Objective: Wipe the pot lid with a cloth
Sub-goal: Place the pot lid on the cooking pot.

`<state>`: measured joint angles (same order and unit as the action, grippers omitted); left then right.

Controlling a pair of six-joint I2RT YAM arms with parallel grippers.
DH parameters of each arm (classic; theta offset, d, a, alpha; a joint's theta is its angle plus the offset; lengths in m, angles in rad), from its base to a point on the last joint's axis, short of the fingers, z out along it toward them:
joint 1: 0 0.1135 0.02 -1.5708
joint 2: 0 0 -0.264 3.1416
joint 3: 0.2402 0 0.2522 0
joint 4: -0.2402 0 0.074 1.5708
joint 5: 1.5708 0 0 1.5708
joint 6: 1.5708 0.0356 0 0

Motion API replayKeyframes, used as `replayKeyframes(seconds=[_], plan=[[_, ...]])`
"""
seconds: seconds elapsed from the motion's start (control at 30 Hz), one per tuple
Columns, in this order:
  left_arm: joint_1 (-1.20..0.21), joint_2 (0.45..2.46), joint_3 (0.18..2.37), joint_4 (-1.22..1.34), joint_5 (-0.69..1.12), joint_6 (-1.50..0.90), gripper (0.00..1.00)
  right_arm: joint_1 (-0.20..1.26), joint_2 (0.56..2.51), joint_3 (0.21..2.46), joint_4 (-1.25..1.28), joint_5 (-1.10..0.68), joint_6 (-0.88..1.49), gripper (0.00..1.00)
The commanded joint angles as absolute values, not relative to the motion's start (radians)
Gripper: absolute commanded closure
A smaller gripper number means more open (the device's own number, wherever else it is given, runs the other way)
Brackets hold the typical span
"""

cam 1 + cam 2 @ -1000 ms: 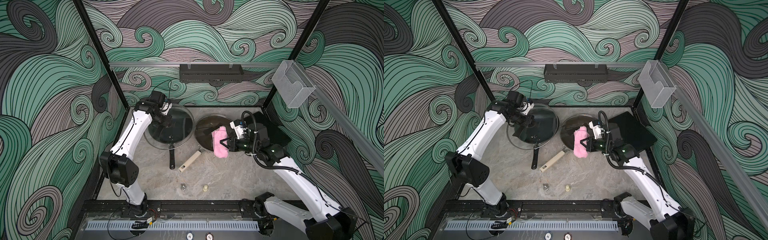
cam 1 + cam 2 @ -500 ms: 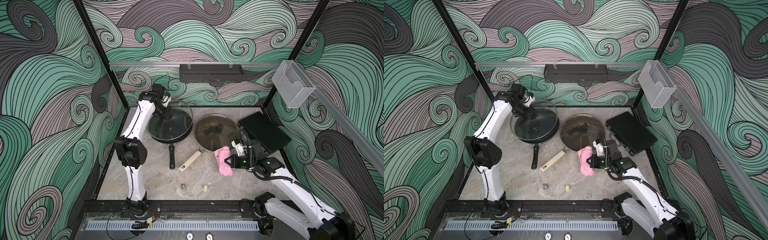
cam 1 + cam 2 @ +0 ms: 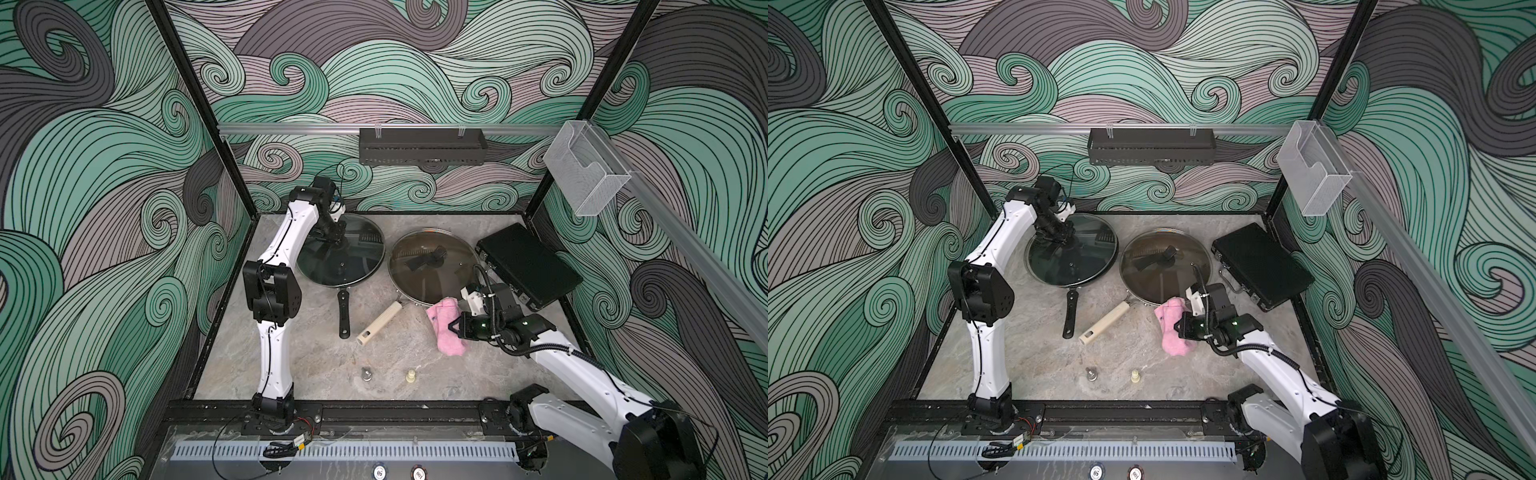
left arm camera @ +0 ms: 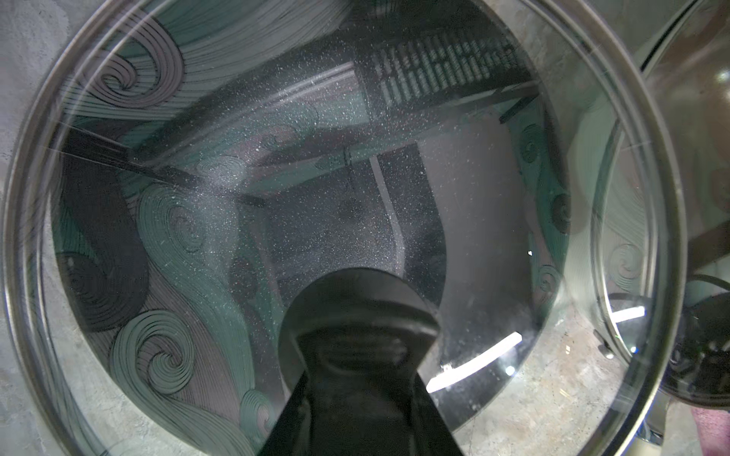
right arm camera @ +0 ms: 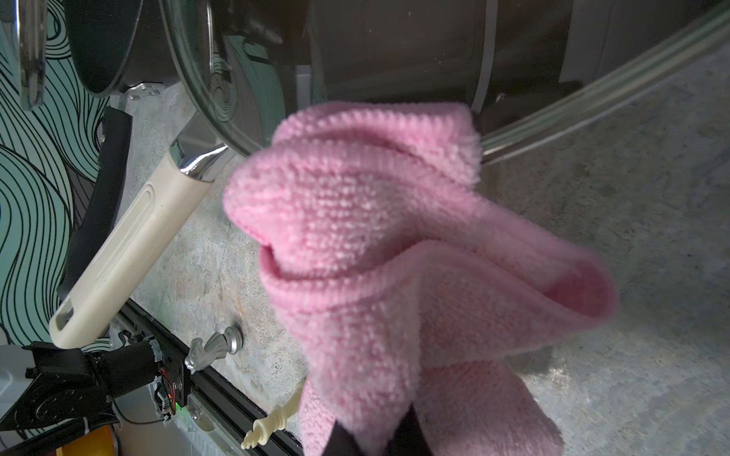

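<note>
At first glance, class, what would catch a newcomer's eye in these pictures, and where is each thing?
The pink cloth, bunched in the right hand, stands out right of centre, beside the cream-handled pan. At the rear left, the left hand is shut on the knob of the glass lid over the black-handled pan.

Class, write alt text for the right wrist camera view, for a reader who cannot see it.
A bunched pink cloth fills the view, pinched by the right gripper. Behind it are the rim of a glass lid and a pan's cream handle; a silver knob and a cream peg lie on the grey stone table near a black rail.
</note>
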<state>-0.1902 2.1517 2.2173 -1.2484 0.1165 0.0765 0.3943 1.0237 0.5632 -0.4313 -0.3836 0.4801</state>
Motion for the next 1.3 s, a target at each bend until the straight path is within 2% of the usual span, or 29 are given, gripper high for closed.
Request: replayKeyframes(seconds=[0.0, 0.5, 1.27], plan=[[-0.193, 2.136, 2.298, -1.227, 0.126, 0.085, 1.0, 0.392, 1.027, 0.543, -0.396, -0.379, 0.502, 1.0], [-0.222, 2.233, 2.408, -1.272, 0.061, 0.089, 1.0, 0.392, 1.019, 0.489, -0.364, -0.385, 0.538, 1.0], [-0.243, 2.256, 2.373, -1.252, 0.005, 0.103, 1.0, 0.393, 1.037, 0.479, -0.319, -0.399, 0.552, 1.0]])
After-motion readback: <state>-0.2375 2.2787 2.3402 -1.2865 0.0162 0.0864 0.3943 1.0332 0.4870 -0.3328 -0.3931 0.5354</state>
